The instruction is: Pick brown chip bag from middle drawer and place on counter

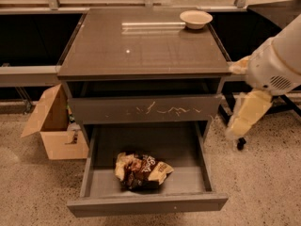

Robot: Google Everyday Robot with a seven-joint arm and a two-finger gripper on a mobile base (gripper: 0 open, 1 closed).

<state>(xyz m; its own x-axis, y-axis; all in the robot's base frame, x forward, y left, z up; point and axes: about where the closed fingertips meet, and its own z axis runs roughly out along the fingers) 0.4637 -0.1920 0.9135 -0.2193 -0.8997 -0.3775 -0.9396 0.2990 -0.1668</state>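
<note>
Middle drawer (146, 204) is pulled out toward the near side, grey interior exposed. The brown chip bag (141, 170) lies crumpled on the drawer floor, roughly centred left to right and close to the near front panel. Nothing else is visible in the drawer.

Above it is a closed drawer front (146, 109) with pale scratch marks. The counter (141, 48) tops the cabinet; its glossy surface carries a shallow pale bowl (195, 18) at the far right corner, and the rest shows only light reflections.

The gripper (245, 118) is off to the right of the cabinet, outside it. It hangs down from the white arm (277, 62) beside the cabinet's right edge, level with the scratched drawer front as seen from here. It is well apart from the bag and touches nothing I can see. It is open, though it reads as one pale yellowish shape.

An open cardboard box (54, 126) sits on the speckled floor (37, 192) just left of the cabinet, flap up.
</note>
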